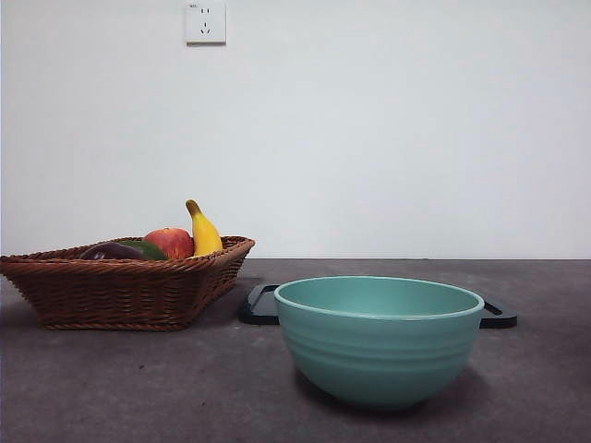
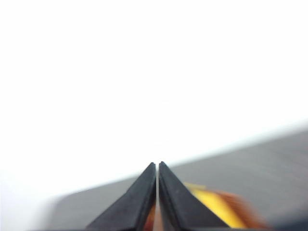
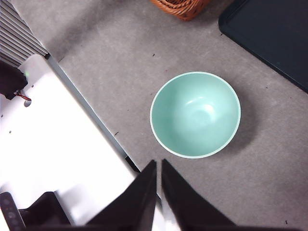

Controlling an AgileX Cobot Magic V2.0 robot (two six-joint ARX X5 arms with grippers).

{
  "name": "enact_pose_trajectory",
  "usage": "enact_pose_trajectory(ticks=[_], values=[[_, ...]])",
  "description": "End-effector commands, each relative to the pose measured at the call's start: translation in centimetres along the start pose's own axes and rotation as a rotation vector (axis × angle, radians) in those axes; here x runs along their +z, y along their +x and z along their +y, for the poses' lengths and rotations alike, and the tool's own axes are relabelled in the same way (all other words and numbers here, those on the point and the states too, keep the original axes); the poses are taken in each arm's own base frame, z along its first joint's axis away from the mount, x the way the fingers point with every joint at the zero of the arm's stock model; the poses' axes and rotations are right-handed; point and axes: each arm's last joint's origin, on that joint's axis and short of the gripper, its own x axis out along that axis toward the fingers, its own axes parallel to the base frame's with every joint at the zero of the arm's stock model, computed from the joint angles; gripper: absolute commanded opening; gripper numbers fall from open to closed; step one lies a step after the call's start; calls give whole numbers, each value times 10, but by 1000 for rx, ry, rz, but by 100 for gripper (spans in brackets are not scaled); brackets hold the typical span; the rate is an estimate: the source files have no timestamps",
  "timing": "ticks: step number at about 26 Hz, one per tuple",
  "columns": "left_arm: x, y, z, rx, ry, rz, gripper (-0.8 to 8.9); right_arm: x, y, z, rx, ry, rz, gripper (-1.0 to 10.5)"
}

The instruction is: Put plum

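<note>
The plum is a dark purple rounded fruit lying low in the brown wicker basket at the left, mostly hidden by the rim. No arm shows in the front view. In the left wrist view my left gripper has its jaws pressed together with nothing between them, facing a bright wall, with a blurred yellow and orange shape just beyond it. Held high over the table, my right gripper is shut and empty, with the teal bowl below it.
The basket also holds a red apple, a yellow banana and a dark green fruit. A teal bowl stands at the front centre, with a black tray behind it. The robot's white base borders the table.
</note>
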Motion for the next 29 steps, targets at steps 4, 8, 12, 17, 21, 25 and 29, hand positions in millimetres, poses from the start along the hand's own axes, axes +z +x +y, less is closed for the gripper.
enact_pose_trajectory(ticks=[4, 8, 12, 17, 21, 25, 29], values=[[-50, -19, -2, 204, 23, 52, 7, 3, 0, 1, 6, -20, -6, 8], [-87, -27, -7, 224, 21, 100, 7, 3, 0, 1, 6, -20, -6, 8], [-125, -34, -14, 221, 12, 148, 7, 3, 0, 1, 6, -20, -6, 9], [-156, -39, -21, 215, 5, 185, 7, 3, 0, 1, 6, -20, -6, 9], [-168, -43, -24, 215, 5, 185, 7, 3, 0, 1, 6, -20, -6, 8], [-180, -45, -26, 215, -7, 190, 7, 3, 0, 1, 6, -20, -6, 9], [-189, -48, -29, 209, -25, 231, 7, 3, 0, 1, 6, -20, -6, 8]])
